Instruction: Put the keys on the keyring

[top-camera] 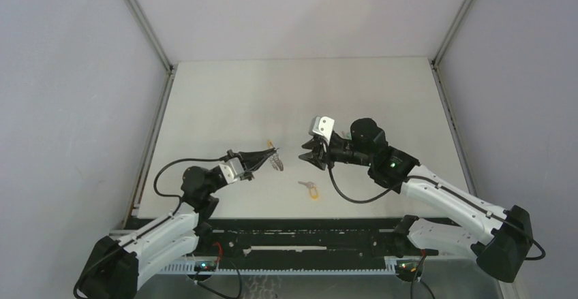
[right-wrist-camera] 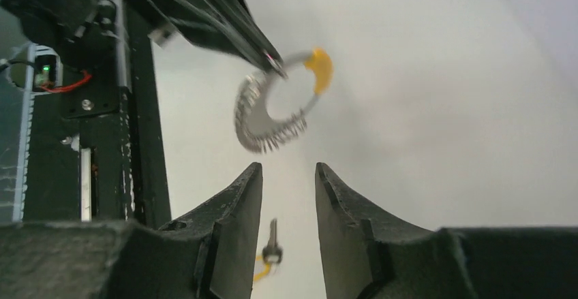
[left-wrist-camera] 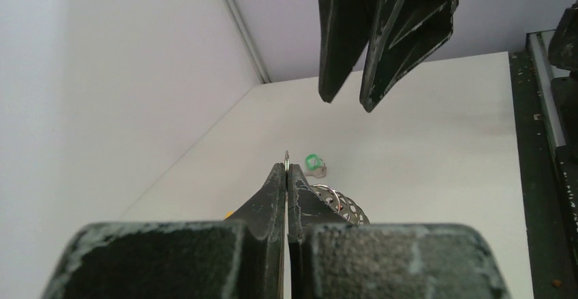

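No writing, number or brand mark can be read in any view.

The keyring (right-wrist-camera: 253, 118), the orange-headed key (top-camera: 310, 189) and the pale surface (top-camera: 272, 95) show plain, unmarked faces. So do the white arm casings and the black jaws. The small circuit boards (top-camera: 202, 266) at the near edge, lit by green lights, are too small to show any print.
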